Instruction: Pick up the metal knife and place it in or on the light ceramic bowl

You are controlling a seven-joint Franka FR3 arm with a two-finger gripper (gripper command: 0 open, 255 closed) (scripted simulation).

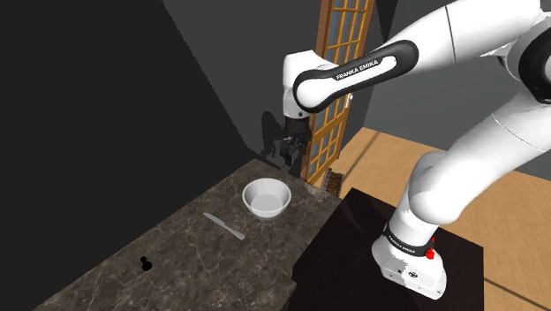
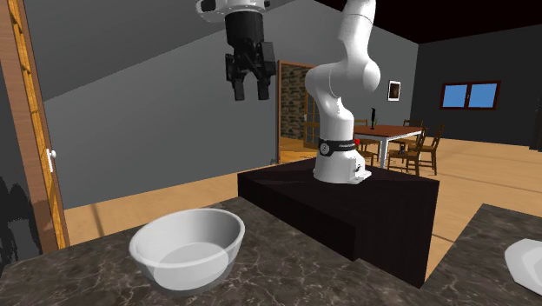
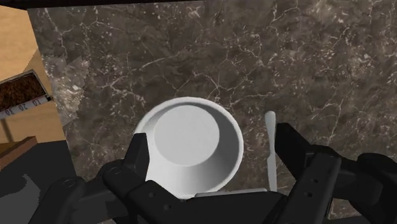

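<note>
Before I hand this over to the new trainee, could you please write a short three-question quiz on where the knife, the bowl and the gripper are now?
1. True or false: the gripper is clasping the knife.
2. Where does the knife lie? A) inside the bowl; B) flat on the dark marbled countertop, beside the bowl; C) leaning upright against the bowl.
3. Fill in: the gripper hangs above the bowl with its fingers ____.
Key: 1 false; 2 B; 3 open (apart, holding nothing).
</note>
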